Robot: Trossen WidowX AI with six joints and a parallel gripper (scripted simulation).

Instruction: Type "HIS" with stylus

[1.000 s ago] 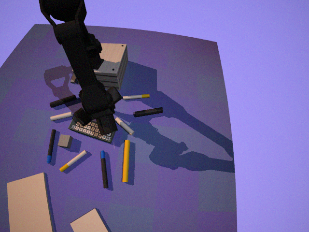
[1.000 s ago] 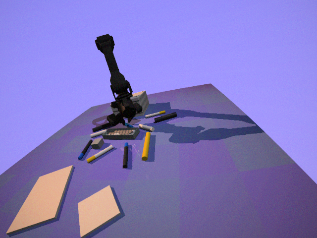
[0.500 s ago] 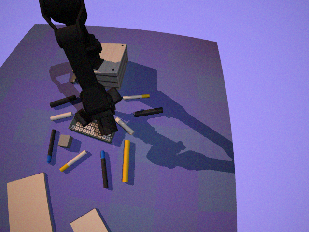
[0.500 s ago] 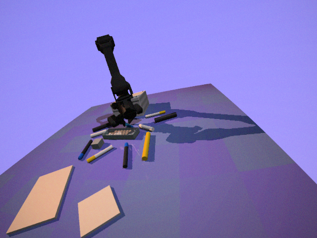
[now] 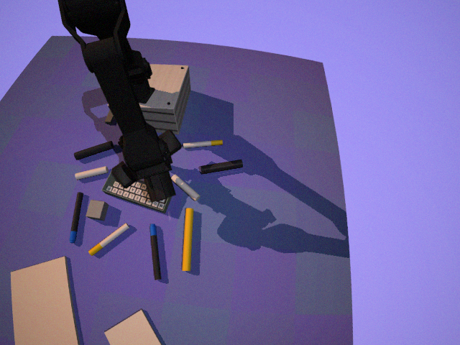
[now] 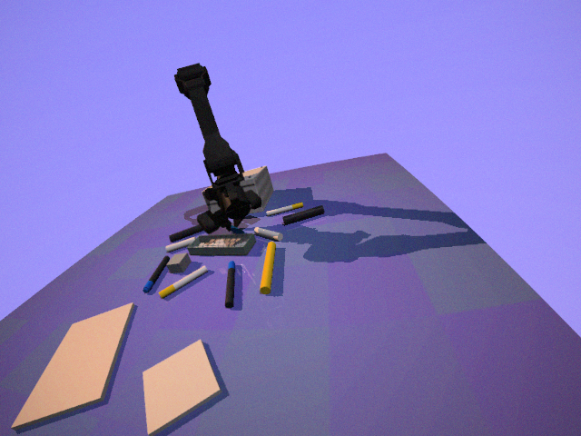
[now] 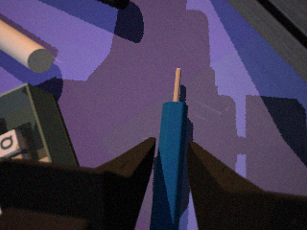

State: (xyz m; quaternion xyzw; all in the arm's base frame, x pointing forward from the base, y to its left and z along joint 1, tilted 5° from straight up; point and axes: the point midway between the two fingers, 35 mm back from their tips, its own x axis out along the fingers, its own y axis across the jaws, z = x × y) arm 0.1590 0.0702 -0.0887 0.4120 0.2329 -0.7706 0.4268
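Note:
The blue stylus (image 6: 237, 230) (image 7: 173, 126), with a thin tan tip, lies on the desk behind the keyboard; the arm hides it in the top view. My gripper (image 6: 236, 223) (image 7: 171, 146) is low over it, fingers on either side of its body. The fingers stand close to the stylus, with narrow gaps showing in the wrist view, so the gripper is open around it. The keyboard (image 5: 134, 202) (image 6: 220, 252) (image 7: 52, 130) is a dark green tray of white letter keys. The arm covers part of it in the top view; the H, I and S keys cannot be made out clearly.
A white marker (image 5: 185, 187) (image 6: 268, 233) lies right of the keyboard, a yellow stick (image 5: 187, 239) (image 6: 268, 268) in front. A grey cube (image 5: 96, 210) (image 6: 178, 262) and several markers lie around. A drawer box (image 5: 163, 107) (image 6: 262, 187) stands behind; two flat boards (image 5: 42, 300) (image 6: 181, 387) lie in front.

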